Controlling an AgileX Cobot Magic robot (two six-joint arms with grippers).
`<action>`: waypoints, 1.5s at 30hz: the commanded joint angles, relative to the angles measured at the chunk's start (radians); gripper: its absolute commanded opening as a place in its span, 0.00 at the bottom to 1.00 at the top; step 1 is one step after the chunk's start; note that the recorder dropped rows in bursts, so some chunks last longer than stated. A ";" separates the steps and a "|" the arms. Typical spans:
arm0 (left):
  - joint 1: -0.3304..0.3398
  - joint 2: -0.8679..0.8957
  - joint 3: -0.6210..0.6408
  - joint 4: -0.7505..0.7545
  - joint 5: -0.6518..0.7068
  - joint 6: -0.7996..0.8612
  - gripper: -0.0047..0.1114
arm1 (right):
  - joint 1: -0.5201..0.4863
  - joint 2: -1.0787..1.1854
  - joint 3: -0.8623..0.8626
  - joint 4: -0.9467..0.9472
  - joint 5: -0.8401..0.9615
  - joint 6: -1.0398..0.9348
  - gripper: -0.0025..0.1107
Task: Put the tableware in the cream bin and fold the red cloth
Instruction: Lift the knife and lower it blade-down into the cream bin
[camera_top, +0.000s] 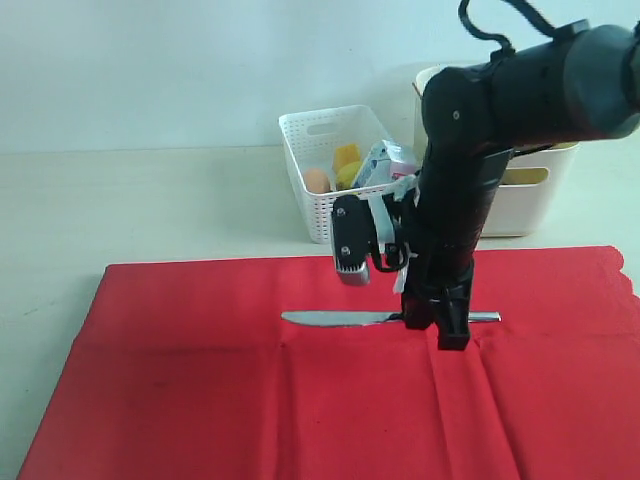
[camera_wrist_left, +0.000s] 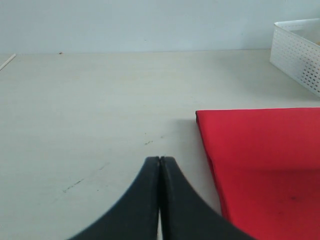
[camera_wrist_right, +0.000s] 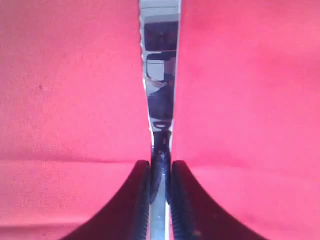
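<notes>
from my console, the exterior view shows the right gripper (camera_top: 449, 330) at the centre right of the frame, above the red cloth (camera_top: 230, 400). its jaws are drawn in narrow and pinched on the metal knife (camera_top: 335, 318). the right wrist view confirms it: both black fingers press the sides of the knife near where the blade meets the handle, and the blade runs away from them over the cloth. in the exterior view the knife is held above the cloth at mid-frame. its blade tip points to the left of the frame and its handle end pokes out to the right of the gripper.

two containers stand behind the cloth on the table (camera_top: 120, 200). the white lattice basket (camera_top: 305, 165) sits at upper centre, just beyond the cloth's far edge. in it i can see an egg (camera_top: 316, 181), a yellow piece (camera_top: 347, 160) and a milk carton (camera_top: 385, 162). the cream bin (camera_top: 530, 205) stands at upper right, just beside the basket, largely hidden behind the right arm (camera_top: 520, 80). i cannot tell what is in it from here.

the left gripper (camera_wrist_left: 160, 165) shows only in its own wrist view. its jaws are fully together and hold nothing, over bare table just beside a corner of the cloth, with a corner of the basket further off.
</notes>
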 joint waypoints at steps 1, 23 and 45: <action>0.002 -0.006 0.002 0.001 -0.008 -0.001 0.04 | 0.002 -0.091 0.000 -0.006 -0.053 0.135 0.02; 0.002 -0.006 0.002 0.001 -0.008 -0.001 0.04 | -0.040 -0.579 0.000 0.002 -0.382 0.779 0.02; 0.002 -0.006 0.002 0.001 -0.008 -0.001 0.04 | -0.402 -0.322 0.000 0.155 -0.755 0.915 0.02</action>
